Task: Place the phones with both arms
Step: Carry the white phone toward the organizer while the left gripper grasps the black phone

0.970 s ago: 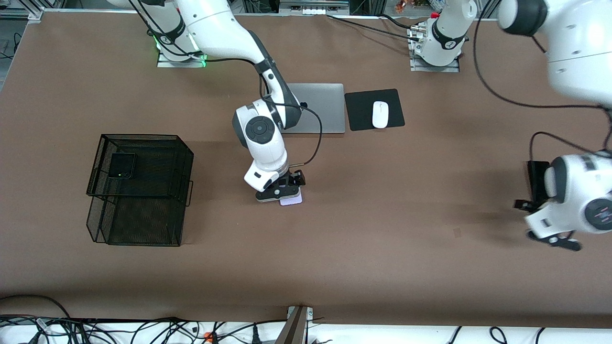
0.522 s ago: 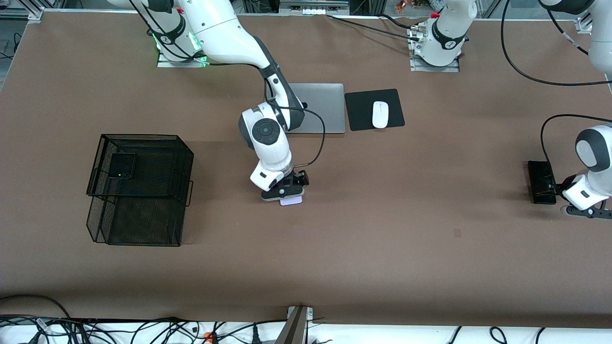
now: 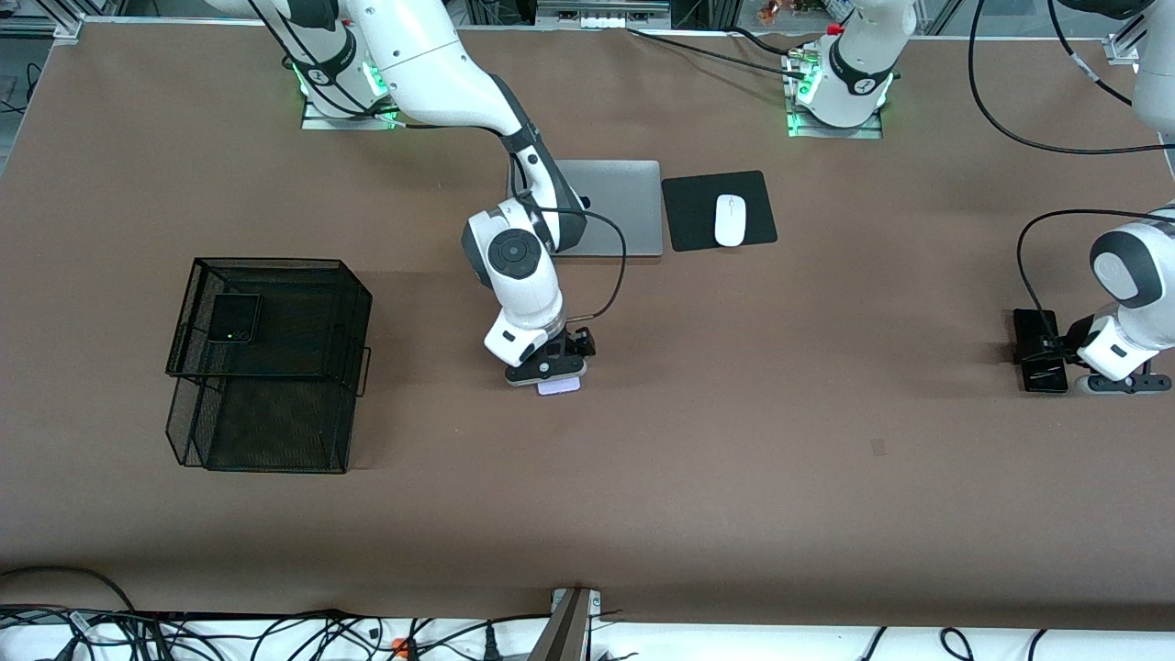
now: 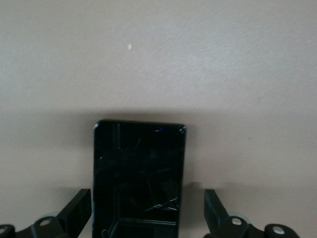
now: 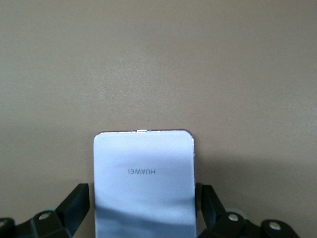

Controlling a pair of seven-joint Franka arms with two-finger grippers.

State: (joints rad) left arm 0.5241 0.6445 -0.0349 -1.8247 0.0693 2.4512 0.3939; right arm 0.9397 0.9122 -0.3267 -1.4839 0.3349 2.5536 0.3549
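Descending at the worktop's 3 o'clock edge, the left end effector (image 3: 1056, 367) is now straddling the long black phone (image 4: 138, 178), fingers apart. The right end effector (image 3: 551, 376), also apart, is bracketing the lavender phone (image 5: 143, 183) mid-worktop; both grasps look imminent.

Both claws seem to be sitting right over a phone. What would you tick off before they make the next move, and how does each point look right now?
1. Right claw open, one finger on each side of the lavender phone: ok; gaps look narrow.
2. Left claw open, straddling the long black phone: ok; wider gap on one side.
3. Both phones lying flat on the table: ok.
4. Claws low enough to close on the phones' edges: cannot tell.
5. Black mesh basket upright at the right arm's end, with room beside the small black phone on its upper tier: ok.
6. Laptop and mouse away from both claws: ok.
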